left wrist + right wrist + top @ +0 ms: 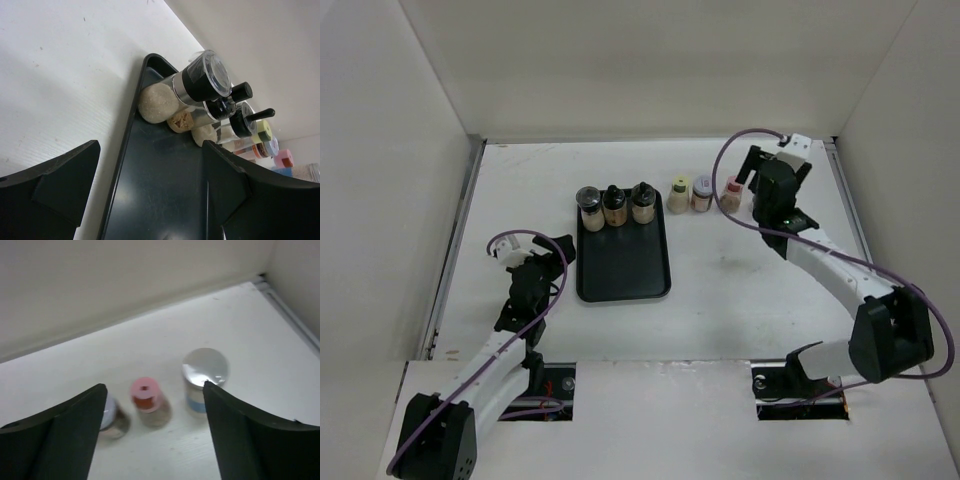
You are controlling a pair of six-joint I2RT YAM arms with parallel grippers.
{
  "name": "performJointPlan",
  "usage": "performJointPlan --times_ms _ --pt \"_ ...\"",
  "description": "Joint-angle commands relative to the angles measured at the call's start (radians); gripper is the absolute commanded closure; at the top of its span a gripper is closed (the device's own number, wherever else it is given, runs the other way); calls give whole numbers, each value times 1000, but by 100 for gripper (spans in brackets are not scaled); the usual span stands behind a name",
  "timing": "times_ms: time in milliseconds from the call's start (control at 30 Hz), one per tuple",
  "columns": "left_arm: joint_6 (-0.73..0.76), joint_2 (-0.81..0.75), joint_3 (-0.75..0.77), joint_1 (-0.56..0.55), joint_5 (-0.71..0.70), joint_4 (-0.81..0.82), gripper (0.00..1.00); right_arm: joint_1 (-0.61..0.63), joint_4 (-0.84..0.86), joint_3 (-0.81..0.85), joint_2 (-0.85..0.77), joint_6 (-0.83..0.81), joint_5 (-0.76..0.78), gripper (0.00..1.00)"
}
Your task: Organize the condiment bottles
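With three dark-capped jars already on the tray, the right gripper hovered, jaws wide and empty, above the pink-capped jar (silver-capped one beside it), seemingly needing to descend and close.

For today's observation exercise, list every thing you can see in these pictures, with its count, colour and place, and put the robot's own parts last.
Tray: one, black, mid table, left of centre.
Dark-capped jars: three, tan contents, in a row at the tray's far end.
Yellow-capped jar: one, on the table right of the tray.
Purple-capped jar: one, right of the yellow one.
Pink-capped jar: one, right of the purple one.
Silver-capped jar: one, blue label, rightmost, below the right claw.
Table: one, white.
Left claw: open, empty, beside the tray's left edge.
Right claw: open, empty, above the jars on the right.
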Motion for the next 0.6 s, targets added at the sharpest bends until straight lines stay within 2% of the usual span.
performJointPlan --times_ms 0,133,300,567 --pt "13 2 15 -8 1 39 17 -85 -91 17 31 4 51 10" --pt "13 11 13 -8 -5 42 17 -160 -134 83 119 9 -13 0" --pt "15 25 18 -17 -16 48 17 -197 -171 170 226 12 -100 0" --pt "13 36 16 -13 -3 57 17 -257 -160 244 367 17 -114 0"
